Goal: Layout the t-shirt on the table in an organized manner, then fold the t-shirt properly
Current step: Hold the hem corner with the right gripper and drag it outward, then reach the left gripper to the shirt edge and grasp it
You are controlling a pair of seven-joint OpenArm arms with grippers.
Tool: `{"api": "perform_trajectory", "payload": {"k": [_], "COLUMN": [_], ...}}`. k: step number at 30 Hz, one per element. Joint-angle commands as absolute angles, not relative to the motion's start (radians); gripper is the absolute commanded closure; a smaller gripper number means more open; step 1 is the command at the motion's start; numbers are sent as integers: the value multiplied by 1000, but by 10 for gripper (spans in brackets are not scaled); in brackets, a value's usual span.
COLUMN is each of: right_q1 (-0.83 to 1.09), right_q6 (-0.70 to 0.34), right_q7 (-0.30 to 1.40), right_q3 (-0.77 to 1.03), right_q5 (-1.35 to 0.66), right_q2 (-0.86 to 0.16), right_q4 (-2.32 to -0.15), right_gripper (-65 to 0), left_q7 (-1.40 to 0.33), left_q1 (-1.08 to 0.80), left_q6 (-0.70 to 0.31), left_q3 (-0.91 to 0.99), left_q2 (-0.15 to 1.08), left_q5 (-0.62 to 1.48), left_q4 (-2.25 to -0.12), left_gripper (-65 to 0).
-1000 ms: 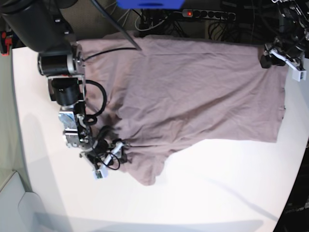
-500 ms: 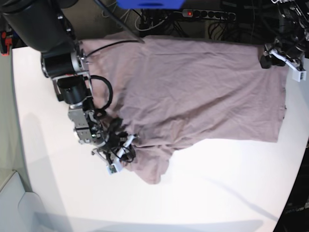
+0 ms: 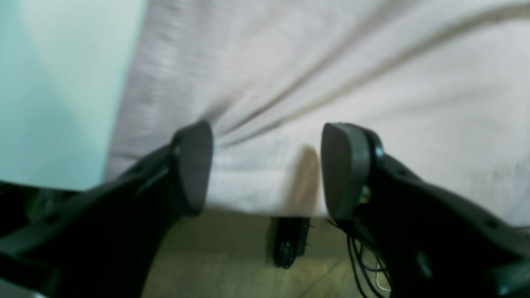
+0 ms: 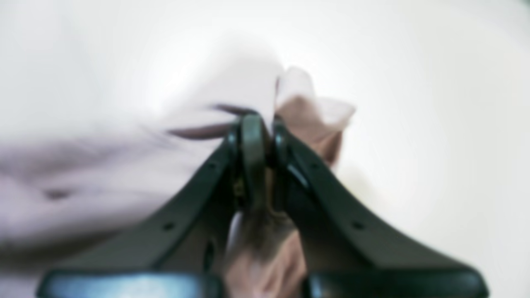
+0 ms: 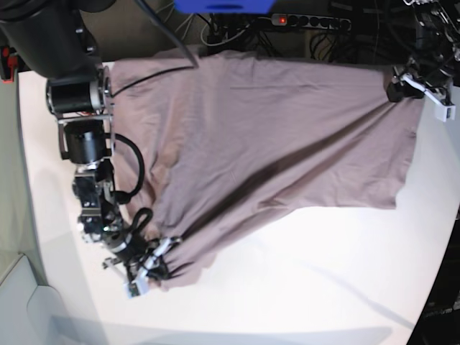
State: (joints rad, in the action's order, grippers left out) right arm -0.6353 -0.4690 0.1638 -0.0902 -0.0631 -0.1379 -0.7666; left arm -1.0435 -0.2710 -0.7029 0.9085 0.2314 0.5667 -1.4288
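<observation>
One t-shirt (image 5: 266, 136) is lying on the one white table (image 5: 323, 273) (long creases are running across it). Two grippers are showing: the right gripper (image 4: 265, 136) is pinching a shirt corner, and the left gripper (image 3: 265, 165) is spread wide over the cloth.

One t-shirt (image 5: 273, 136), mauve-brown, spread across one white tabletop (image 5: 323, 273). Two robot arms: one on the left of the base view, one at the far right corner. Two grippers, one per arm: right gripper (image 5: 154, 260) at the near left, left gripper (image 5: 413, 86) at the far right. One power strip (image 5: 309, 21) beyond the far edge.
</observation>
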Motion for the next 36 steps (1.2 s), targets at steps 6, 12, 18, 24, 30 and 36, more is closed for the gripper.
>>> {"api": "perform_trajectory", "payload": {"k": [6,12,18,24,30,36], "right_q1": [-700,-670,-616,-565,-550,-516], "right_q6": [-469,-469,-469,-469,-469,-469], "right_q7": [225,263,266,278,278,278], "right_q3": [64,87,90,101,101,102], "right_q5": [-77,-77,-77,-79,-79,-79], "right_q2": [-168,-173,-194,-219,-219,-219], "right_q4": [-886,-895,-897,-897,-897,-897], "right_gripper": [0,0,0,0,0,0], "left_q7": [-1047,-1050,-1116,-1119,-1193,-1161], "left_q1": [-274,-272,-277,-317,-326,-203], "left_q6": [-698,-698,-698,-698,-698,-698], "left_q3": [912,908,832,822,831,1004], "left_q2": [243,217,216,197,200,206], "left_q5": [564,625,722,851,967,955], "left_q4": [-1438,-1440,-1440,-1589,-1793,-1774], "left_gripper": [-405,-405,-404,-404,-404,-408]}}
